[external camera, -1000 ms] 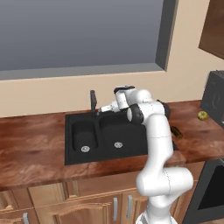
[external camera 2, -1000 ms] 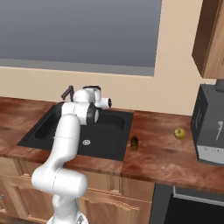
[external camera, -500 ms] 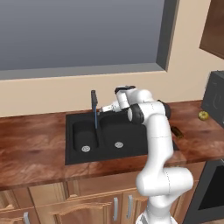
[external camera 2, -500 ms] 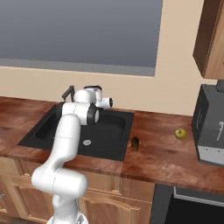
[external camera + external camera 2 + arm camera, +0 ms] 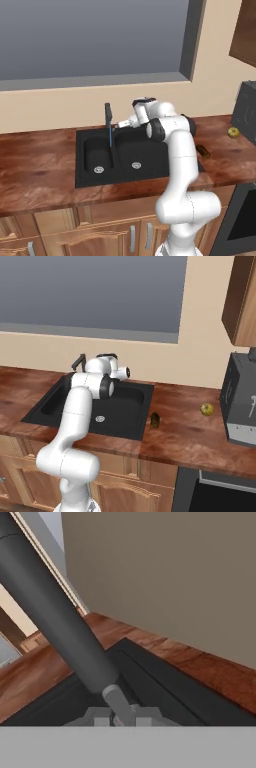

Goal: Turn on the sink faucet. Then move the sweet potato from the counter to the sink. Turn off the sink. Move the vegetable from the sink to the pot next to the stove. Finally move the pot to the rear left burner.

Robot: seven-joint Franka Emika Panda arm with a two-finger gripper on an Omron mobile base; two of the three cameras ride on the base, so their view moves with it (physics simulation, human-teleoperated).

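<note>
Jaws closed at faucet handle, water running; sweet potato on desk at sink's 3 o'clock, unmoved; later steps pending

faucet: dark, standing upright at the sink's rear edge, a thin blue stream running down into the basin
sink: black double basin, sitting in the wooden counter
sweet potato: small, brownish, lying just beside the sink's right edge
</note>
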